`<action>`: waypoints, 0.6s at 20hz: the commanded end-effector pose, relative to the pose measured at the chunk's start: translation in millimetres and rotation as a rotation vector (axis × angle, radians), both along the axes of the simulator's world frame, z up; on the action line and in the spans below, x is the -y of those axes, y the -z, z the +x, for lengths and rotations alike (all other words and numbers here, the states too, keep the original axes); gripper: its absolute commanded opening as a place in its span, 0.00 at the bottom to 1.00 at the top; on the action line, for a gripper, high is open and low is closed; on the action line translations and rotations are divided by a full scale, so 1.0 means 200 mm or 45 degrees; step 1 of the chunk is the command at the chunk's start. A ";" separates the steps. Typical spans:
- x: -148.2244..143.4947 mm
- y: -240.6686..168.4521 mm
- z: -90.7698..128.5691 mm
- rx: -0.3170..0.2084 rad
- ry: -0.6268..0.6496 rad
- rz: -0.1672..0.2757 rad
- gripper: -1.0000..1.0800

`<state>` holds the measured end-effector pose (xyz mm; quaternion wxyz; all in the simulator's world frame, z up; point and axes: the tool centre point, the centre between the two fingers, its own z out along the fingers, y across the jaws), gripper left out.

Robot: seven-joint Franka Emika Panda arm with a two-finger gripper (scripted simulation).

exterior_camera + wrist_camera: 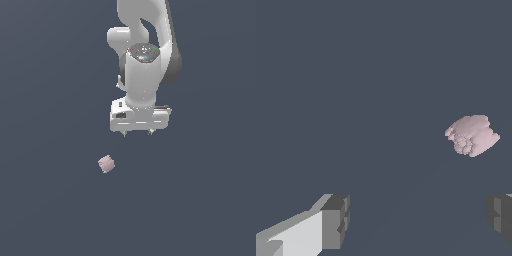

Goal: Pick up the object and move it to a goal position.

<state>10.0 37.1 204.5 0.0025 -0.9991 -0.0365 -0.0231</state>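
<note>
The object (105,163) is a small pale pink bumpy lump lying on the dark grey floor, lower and toward the exterior view's left of the arm. The white gripper (137,133) hangs above the floor, pointing down, its two short fingertips spread apart with nothing between them. In the wrist view the object (472,135) lies beyond the open gripper (418,222), off to one side and closer to the dark finger pad (501,217) than to the other finger (336,220). The object is apart from both fingers.
A plain dark grey floor (50,200) fills both views. The white arm (145,45) rises behind the gripper at the exterior view's top centre. No other objects or goal marker show.
</note>
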 end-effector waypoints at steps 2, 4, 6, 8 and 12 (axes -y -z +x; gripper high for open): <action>0.03 0.02 0.02 -0.003 -0.029 -0.003 0.96; 0.05 0.04 0.03 -0.005 -0.054 -0.006 0.96; 0.07 0.06 0.04 -0.007 -0.084 -0.009 0.96; 0.11 0.08 0.06 -0.010 -0.118 -0.012 0.96; 0.18 0.14 0.10 -0.017 -0.202 -0.018 0.96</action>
